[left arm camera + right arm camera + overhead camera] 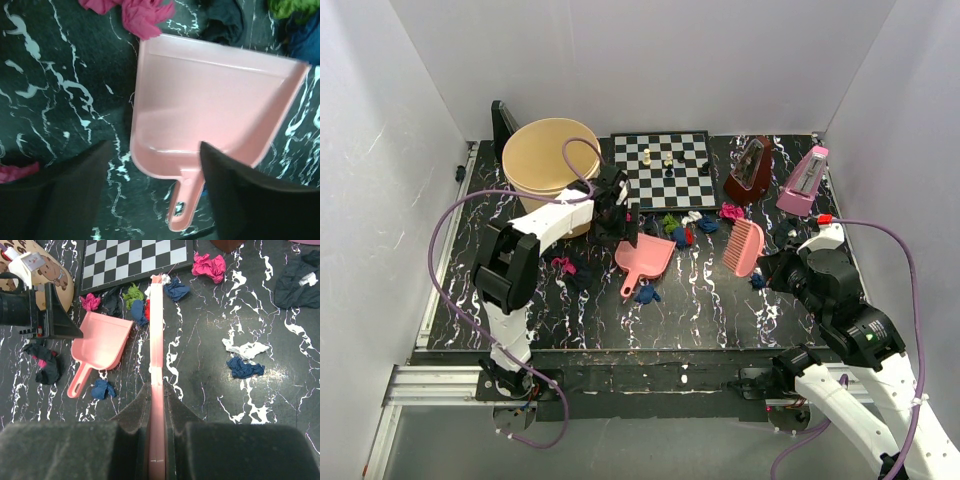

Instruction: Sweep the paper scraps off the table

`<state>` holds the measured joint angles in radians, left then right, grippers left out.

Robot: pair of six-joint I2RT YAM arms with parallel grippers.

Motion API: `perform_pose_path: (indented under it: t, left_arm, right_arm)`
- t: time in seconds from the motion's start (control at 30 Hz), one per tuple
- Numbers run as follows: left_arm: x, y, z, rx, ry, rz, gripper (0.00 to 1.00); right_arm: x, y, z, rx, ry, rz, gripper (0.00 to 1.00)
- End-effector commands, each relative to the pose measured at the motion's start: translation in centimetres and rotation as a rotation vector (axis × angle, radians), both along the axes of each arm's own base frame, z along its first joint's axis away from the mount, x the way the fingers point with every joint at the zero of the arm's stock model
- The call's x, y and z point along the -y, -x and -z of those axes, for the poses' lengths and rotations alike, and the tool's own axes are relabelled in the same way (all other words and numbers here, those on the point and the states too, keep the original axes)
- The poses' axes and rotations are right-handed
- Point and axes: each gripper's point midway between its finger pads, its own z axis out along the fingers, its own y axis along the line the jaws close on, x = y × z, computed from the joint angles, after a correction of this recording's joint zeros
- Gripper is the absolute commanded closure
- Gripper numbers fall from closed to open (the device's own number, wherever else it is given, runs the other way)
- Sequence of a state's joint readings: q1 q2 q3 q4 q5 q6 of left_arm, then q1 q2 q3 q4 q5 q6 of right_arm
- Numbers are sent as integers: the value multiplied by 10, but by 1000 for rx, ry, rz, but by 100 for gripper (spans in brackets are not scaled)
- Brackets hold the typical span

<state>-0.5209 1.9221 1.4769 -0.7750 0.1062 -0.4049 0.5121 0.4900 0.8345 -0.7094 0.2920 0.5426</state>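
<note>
Though several wads overlap and the count may be off, roughly a dozen paper scraps (209, 265) lie on the table (720, 310). Most are bunched just in front of the one chessboard (665, 165), with a few loose to either side. One pink dustpan (645, 258) lies flat among them, and one pink brush (744, 246) is to its right. Two metronomes (750, 172) and one tan bucket (545, 150) stand at the back.

Only the top view takes in the bucket and metronomes whole. The right wrist view picks out a white wad and a blue wad right of the brush, both hard to see from above. The left wrist view shows a magenta wad at the pan's front lip.

The left gripper (617, 222) hangs over the pan with its fingers (75, 190) spread wide by the pan's left edge; whether one touches it I cannot tell. The right gripper (156, 390) is pinched tight on the brush, which stands on edge, held up in the air well above the table.
</note>
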Motion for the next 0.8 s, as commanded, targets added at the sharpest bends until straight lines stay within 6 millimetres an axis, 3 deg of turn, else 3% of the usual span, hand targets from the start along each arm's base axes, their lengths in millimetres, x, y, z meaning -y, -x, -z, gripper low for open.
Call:
perform_pose_path:
  t: [0.0,0.17,0.33,0.47,0.57,0.77]
  left_arm:
    - [4,-5,-36,136,29,-7,21]
    - [19,9,-53,175,59,66,15]
    - [36,38,-68,279,12,144,15]
    - [32,56,-61,367,-6,130,15]
    - [29,69,-49,446,25,129,9]
    - [26,77,-41,674,17,91,8]
  right_arm:
    - [-1,-1,-14,39,-20,-2,99]
    - [-2,-3,-13,36,-19,0,99]
    - [-3,-5,-12,29,-20,-1,99]
    - [-4,-6,-8,23,-11,-3,99]
    - [-3,-6,-9,31,-14,-1,99]
    - [-4,-7,-10,30,-6,-7,99]
